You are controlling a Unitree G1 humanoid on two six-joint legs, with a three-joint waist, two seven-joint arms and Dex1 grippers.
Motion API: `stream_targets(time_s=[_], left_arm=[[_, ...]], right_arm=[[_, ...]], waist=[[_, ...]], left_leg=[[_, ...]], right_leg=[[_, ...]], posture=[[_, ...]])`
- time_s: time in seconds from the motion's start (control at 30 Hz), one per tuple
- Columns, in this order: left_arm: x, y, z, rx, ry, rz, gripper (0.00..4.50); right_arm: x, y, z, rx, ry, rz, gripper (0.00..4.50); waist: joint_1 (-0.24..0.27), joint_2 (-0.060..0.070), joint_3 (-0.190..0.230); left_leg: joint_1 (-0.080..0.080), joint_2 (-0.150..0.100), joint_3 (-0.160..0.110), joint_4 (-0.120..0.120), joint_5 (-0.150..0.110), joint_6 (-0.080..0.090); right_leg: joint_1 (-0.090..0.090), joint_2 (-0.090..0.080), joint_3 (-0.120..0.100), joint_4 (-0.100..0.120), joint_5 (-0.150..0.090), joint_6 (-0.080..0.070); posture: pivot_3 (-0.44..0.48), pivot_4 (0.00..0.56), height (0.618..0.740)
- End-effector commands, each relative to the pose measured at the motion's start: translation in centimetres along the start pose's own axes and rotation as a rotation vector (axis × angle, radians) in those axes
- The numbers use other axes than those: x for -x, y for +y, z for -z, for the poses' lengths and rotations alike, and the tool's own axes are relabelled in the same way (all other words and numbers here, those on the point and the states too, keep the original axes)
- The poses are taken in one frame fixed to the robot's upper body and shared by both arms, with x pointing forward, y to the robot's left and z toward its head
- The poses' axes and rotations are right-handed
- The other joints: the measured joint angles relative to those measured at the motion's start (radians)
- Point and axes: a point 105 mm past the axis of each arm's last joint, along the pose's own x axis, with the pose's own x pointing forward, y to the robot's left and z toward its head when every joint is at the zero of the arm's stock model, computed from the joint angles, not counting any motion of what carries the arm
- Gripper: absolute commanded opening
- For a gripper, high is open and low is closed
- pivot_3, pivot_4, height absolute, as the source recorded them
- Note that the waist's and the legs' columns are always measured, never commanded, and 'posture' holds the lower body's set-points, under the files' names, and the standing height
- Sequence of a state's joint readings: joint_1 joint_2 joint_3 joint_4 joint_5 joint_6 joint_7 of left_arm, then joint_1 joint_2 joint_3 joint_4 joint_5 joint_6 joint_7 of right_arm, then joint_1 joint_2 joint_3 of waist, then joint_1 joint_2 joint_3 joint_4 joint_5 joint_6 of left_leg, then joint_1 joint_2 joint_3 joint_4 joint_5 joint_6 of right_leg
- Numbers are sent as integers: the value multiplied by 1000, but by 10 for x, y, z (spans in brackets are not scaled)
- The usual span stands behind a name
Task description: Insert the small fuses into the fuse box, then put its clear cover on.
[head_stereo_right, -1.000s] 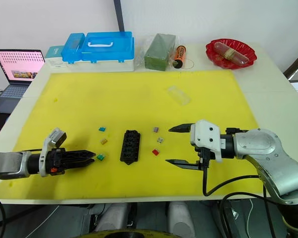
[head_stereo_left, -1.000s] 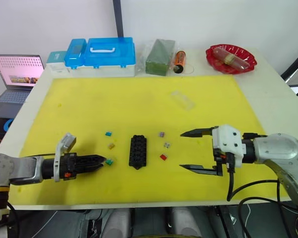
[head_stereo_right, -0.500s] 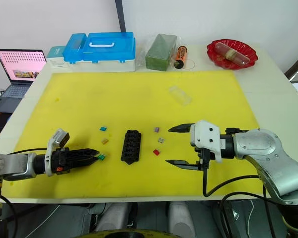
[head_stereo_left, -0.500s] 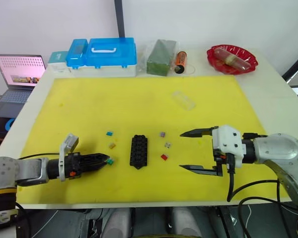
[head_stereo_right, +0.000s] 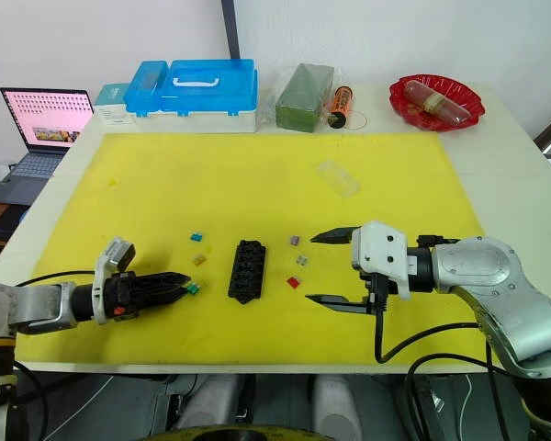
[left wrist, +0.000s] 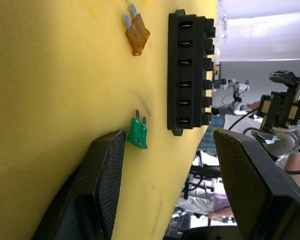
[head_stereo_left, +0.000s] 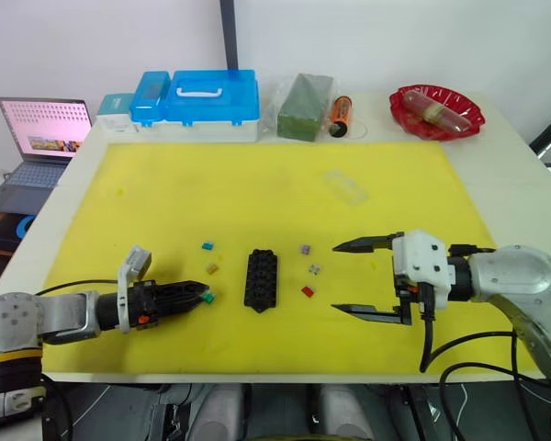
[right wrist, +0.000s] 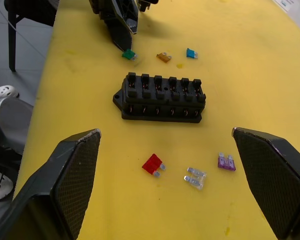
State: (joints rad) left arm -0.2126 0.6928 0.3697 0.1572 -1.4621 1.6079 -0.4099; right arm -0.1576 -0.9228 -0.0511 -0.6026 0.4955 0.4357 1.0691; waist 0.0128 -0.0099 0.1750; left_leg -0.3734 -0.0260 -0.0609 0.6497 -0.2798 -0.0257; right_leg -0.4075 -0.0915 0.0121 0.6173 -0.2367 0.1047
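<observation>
A yellow mat (head_stereo_left: 257,193) covers the table. The fuse box (head_stereo_left: 261,279) sits mid-mat. The right claw (head_stereo_left: 351,277), at its 3 o'clock, gapes wide, empty. The left claw (left wrist: 165,165), at its 9 o'clock, stands apart, one finger beside the green fuse (left wrist: 138,134). The clear cover (head_stereo_left: 345,186) lies at the box's 1 o'clock.

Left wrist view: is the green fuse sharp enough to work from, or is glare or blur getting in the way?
Left wrist view: green fuse crisp, both blades visible, no glare, lying beside one finger of the open left hand; background past the fuse box is washed out and soft. Left eye view: the same fuse is just a speck at the hand's tip.
</observation>
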Motion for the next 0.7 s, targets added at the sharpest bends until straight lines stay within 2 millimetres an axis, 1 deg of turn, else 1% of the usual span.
stream_targets(time_s=[0.03, 0.17, 0.4, 0.63, 0.7], left_arm=[[-7, 1, 5, 16, 20, 18, 2924], [-7, 1, 4, 17, 14, 14, 2924], [-9, 3, 9, 19, 20, 7, 2924], [-11, 4, 10, 21, 16, -2, 2924], [-12, 4, 11, 20, 17, -2, 2924]], right_arm=[[2, -1, -13, 44, -30, 0, 4500], [0, 2, -18, 74, -51, -23, 4500], [-4, 3, -42, 42, -175, -34, 4500], [-6, 6, -48, 19, -203, -52, 4500], [-6, 6, -53, 5, -225, -56, 4500]], waist=[[0, 0, 0], [1, 0, 0], [1, 0, 0], [0, 0, 0], [0, 0, 0]], left_leg=[[0, 0, 0, 0, 0, 0], [0, -1, 0, 0, 0, 0], [0, -1, 0, 0, 0, 0], [0, -3, 0, 0, 0, 0], [0, -3, 0, 0, 0, 0]], right_leg=[[0, 0, 0, 0, 0, 0], [0, -1, 0, 0, 0, 0], [0, -2, 0, -1, 0, 0], [0, -4, -1, -2, 0, 0], [0, -4, -1, -2, 0, 0]], posture=[[0, 150, 740], [0, 150, 740], [0, 150, 740], [0, 150, 740], [0, 150, 740]])
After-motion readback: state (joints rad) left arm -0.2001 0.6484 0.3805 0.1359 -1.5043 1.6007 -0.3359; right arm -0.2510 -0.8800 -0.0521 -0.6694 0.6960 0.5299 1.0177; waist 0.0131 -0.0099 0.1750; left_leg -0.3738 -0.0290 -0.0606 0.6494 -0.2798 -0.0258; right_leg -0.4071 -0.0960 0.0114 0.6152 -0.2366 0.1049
